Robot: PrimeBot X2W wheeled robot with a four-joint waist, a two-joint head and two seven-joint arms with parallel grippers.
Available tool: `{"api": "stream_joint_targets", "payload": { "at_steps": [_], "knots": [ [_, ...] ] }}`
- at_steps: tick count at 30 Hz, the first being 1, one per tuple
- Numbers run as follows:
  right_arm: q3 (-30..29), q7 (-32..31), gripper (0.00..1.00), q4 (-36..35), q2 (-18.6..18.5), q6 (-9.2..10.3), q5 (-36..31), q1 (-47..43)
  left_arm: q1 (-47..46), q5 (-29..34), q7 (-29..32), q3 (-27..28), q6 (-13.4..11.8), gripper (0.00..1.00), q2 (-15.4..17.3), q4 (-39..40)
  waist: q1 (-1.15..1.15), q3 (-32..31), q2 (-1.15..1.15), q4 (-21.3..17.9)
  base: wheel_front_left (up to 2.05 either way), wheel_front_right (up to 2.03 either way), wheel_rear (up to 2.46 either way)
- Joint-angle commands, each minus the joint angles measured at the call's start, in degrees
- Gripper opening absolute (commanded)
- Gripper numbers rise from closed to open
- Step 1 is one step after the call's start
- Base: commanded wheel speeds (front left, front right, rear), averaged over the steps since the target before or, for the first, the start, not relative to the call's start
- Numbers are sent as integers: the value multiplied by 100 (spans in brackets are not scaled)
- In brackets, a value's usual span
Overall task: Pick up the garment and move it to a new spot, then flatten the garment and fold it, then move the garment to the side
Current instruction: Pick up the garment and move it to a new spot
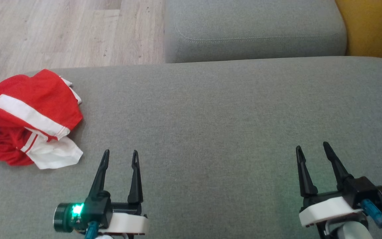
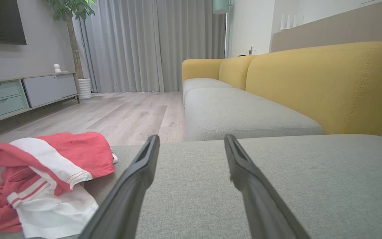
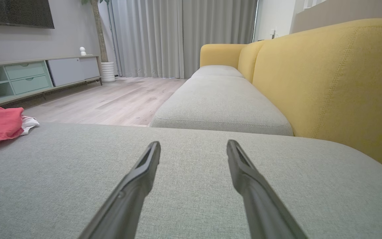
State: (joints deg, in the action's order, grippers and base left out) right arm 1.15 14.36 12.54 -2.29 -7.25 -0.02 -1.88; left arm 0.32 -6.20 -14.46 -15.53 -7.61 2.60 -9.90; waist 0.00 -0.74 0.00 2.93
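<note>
— Where's the garment [image 1: 28,116] sitting?
— Crumpled in a heap, red with white bands, at the left end of the big grey cushion [image 1: 217,109], close to the edge where the wooden floor [image 1: 61,30] begins.
— Is either claw on it?
— No. The left gripper [image 1: 120,152] is the nearer one, just to the right of the heap and apart from it, its fingers spread wide and pointing across the cushion.
— And the other?
— The right gripper [image 1: 312,145] is well away toward the cushion's other end, its two fingers likewise parted, low over bare fabric.
— What's past them?
— A second grey seat cushion [image 1: 254,30] butts against the far edge, with the yellow backrest [image 1: 373,26] along its right side. Beyond that are grey curtains [image 2: 128,43] and a low cabinet [image 2: 18,93] by the wall.
</note>
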Motion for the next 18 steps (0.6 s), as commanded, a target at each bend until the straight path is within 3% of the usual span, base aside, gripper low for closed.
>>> {"api": "stream_joint_targets", "payload": {
  "at_steps": [1, 11, 18],
  "knots": [
    [99, 63, 100, -158, -59, -24, 22, 151, -249, -49, -54, 173, 8, 100, 28, 162, 0, 15, 0, 6, 0, 0, 0],
    [22, 63, 100, -140, -59, -24, 50, 141, -326, -149, -54, 180, 16, 100, 28, 195, 0, 83, 0, 149, 0, 0, 0],
    [14, 63, 100, -127, -59, -24, 9, 126, -367, -81, -54, 160, -95, 100, 28, 170, 0, 163, 0, 589, 0, 0, 0]
  ]
}}
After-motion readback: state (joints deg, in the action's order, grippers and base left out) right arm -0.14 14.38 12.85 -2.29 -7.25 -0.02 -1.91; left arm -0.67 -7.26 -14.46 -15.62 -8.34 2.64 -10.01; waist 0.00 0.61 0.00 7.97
